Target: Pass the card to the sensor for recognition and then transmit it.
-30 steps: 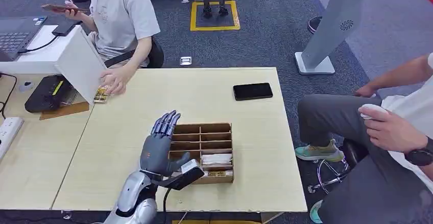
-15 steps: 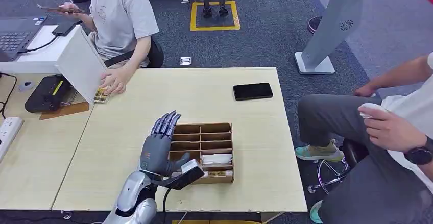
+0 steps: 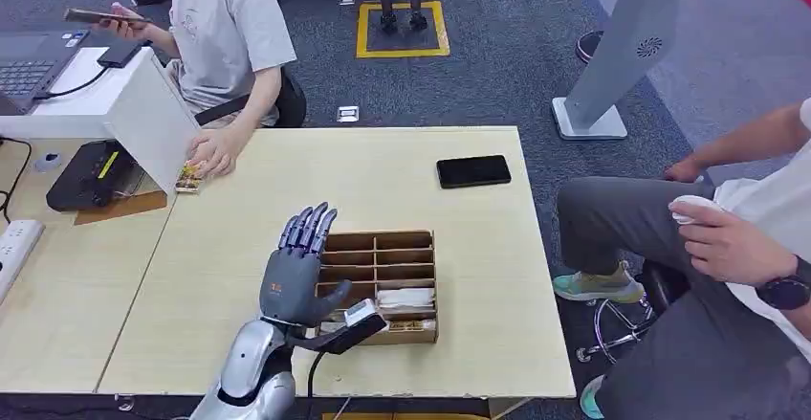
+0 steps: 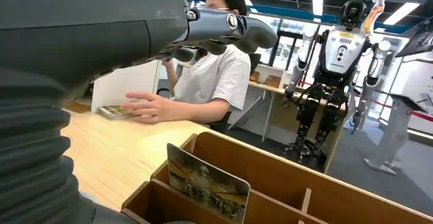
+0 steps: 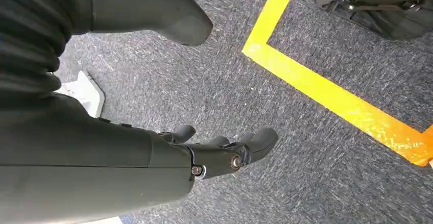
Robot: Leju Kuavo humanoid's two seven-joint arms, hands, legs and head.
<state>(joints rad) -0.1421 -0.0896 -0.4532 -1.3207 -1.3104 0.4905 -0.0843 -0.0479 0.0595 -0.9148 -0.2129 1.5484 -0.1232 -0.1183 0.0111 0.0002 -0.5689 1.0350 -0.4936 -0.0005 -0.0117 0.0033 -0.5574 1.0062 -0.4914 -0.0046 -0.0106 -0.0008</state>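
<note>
Hovering with fingers [image 3: 308, 229] spread and holding nothing, left hand [image 3: 295, 272] sits at the box [image 3: 381, 284] edge. Card [image 4: 207, 182] stands upright in a near compartment, untouched. Step: reach for pickup. Next: lower, pinch the card's top edge. Right hand [image 5: 219, 152] hangs open, holding nothing.

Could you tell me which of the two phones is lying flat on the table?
The black phone at the table's far right edge; the other phone is held up in a person's hand.
</note>
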